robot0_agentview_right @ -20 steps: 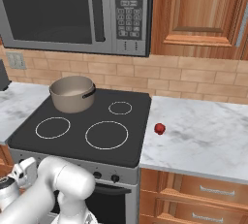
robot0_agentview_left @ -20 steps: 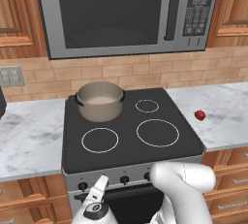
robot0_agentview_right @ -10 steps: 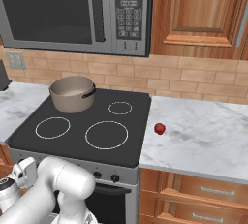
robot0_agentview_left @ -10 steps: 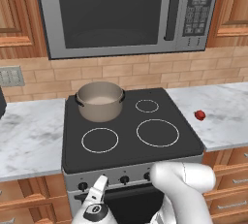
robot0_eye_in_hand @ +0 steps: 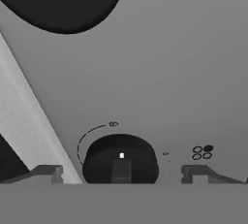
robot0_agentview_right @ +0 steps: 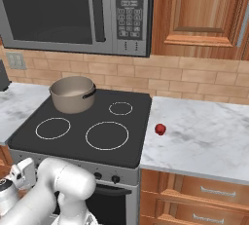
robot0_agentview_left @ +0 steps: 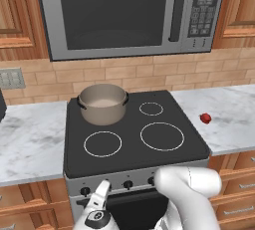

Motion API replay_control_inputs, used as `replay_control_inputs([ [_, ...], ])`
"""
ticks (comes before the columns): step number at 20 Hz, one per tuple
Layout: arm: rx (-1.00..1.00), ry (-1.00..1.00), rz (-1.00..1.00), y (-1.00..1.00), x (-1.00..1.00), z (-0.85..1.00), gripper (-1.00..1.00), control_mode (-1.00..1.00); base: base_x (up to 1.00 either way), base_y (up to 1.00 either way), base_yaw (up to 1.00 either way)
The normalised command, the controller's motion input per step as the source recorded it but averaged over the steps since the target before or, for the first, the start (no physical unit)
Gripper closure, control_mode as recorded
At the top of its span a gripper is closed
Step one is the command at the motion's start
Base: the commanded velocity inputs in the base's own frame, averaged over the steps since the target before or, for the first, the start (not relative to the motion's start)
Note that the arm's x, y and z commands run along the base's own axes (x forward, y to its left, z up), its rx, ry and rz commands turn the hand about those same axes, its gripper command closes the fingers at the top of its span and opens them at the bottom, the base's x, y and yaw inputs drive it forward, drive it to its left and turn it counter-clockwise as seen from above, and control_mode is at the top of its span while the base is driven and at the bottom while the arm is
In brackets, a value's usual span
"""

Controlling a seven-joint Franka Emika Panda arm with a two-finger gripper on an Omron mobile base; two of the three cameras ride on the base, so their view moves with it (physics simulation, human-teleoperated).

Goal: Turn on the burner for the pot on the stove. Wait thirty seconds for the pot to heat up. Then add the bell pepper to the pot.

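In the hand view, a round black knob (robot0_eye_in_hand: 120,164) with a small white mark on its top is seen on the grey steel front of the stove. The two dark fingertips (robot0_eye_in_hand: 48,173) are spread wide, one to each side of the knob and clear of it, so the jaws (robot0_eye_in_hand: 121,174) are released and nothing is grasped. A thin curved dial line is drawn around the knob's left side, and a small cluster of ring symbols is printed to its right.

In the left base view, the black glass stove (robot0_agentview_left: 134,139) with white ring outlines is set between two white marbled surfaces (robot0_agentview_left: 30,139). The wide, dull beige-grey metal pot (robot0_agentview_left: 103,104) with two small dark side handles is stood upright on the rear left burner. The small glossy red bell pepper (robot0_agentview_left: 205,118) is lying on the surface to the right of the stove, well apart from the pot. The white arm is bent low in front of the stove, with the hand held at the left end of the knob row.

In the right base view, the pot (robot0_agentview_right: 73,94) is seen at the back left of the cooktop, and the bell pepper (robot0_agentview_right: 160,129) is lying just beside the stove's right edge. A steel microwave (robot0_agentview_right: 73,12) with a dark window is mounted above the stove, against a tan brick wall.
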Motion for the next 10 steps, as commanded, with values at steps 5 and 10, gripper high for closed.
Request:
replay_control_inputs([
  [5, 0.01, 0.03, 0.00, 0.27, -0.29, 0.36, -1.00, -1.00, 0.00, 0.00, 0.00],
  [10, 0.05, 0.06, 0.00, 0.19, -0.58, 0.51, -1.00, -1.00, 0.00, 0.00, 0.00],
])
